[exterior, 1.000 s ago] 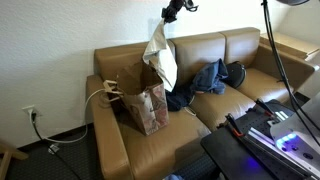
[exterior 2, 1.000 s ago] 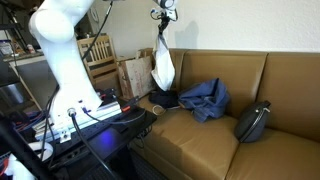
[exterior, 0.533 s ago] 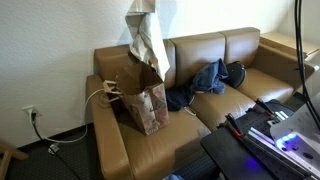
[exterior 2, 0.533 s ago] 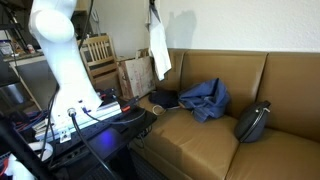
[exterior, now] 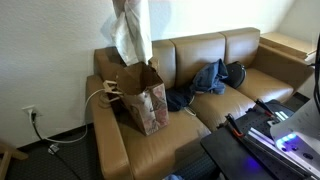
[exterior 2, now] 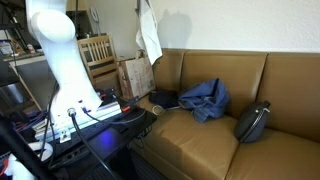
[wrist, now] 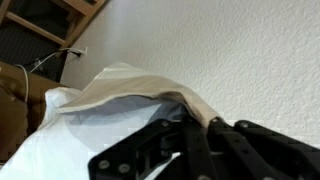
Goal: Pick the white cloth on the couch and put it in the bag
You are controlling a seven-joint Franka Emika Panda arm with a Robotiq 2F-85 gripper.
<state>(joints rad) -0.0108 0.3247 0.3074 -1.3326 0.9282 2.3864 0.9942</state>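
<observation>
Above the paper bag (exterior: 146,100), high at the top of frame — white cloth (exterior: 131,35) hangs free, clear of the bench (exterior: 230,110). Its lowest corner sits near the bag's rim line in that view; can't tell if it's over the mouth or behind it. ~jo

Jaws? ~sam

Wrist view: gripper (wrist: 197,130) linkage shows, tips buried under a fold of the cloth. Cloth hangs from there with nothing else under it, so I read the jaws as pinched on its top edge. The contact itself is hidden. ~jo

How will it behave going in? ~sam

Light, limp, zero stiffness — in both exterior views it hangs long and narrow. Expect it to swing, lag behind any sideways move, and pile up on whatever the hem meets first. Not fragile, and probably not slippery; a pinch on a bunched edge should be enough. Top-edge hold is the right one: the tail leads into the bag. ~jo

Risk? ~sam

Bag looks like thin paper, standing upright at the arm end of the seat, blue clothes (exterior: 205,80) close beside it. Hem catching the rim could fold or tip it. Tail left draped outside on release is the other one. ~jo
</observation>
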